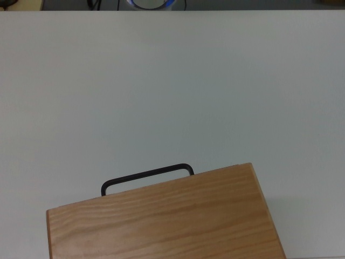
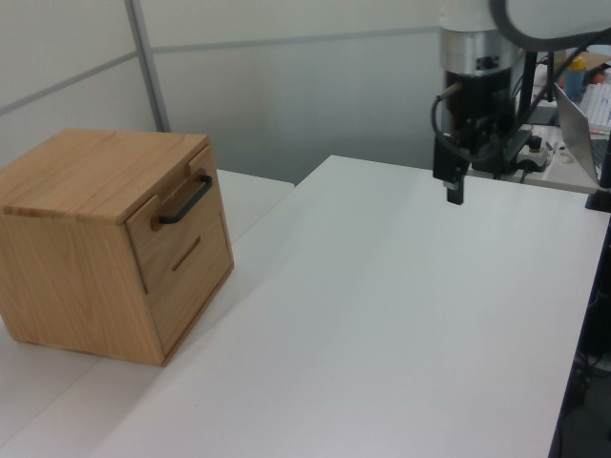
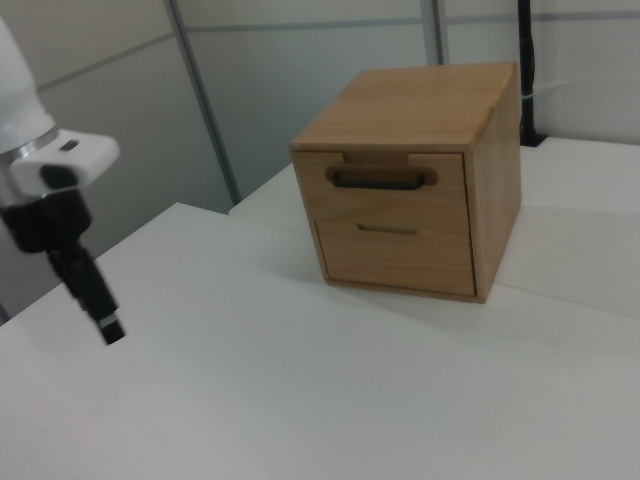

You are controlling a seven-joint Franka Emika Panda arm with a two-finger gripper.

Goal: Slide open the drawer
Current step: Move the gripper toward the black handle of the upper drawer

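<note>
Claw (image 2: pixel 455 195) hangs above desk (image 2: pixel 382 315), empty, well apart from cabinet (image 2: pixel 95 258); fingers spread wide. Claw out of top view. Drawer (image 3: pixel 385 183) sits flush in cabinet's upper front, fully in, black handle (image 3: pixel 380 180) on its front panel. Second drawer front (image 3: pixel 395 250) directly below it. Cabinet rests on desk at left view's left.

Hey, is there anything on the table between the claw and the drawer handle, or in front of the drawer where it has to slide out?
Nothing visible. The claw hangs over bare white table, well apart from the drawer. No object lies between it and the black handle, and the table in front of the drawer is bare too.
</note>
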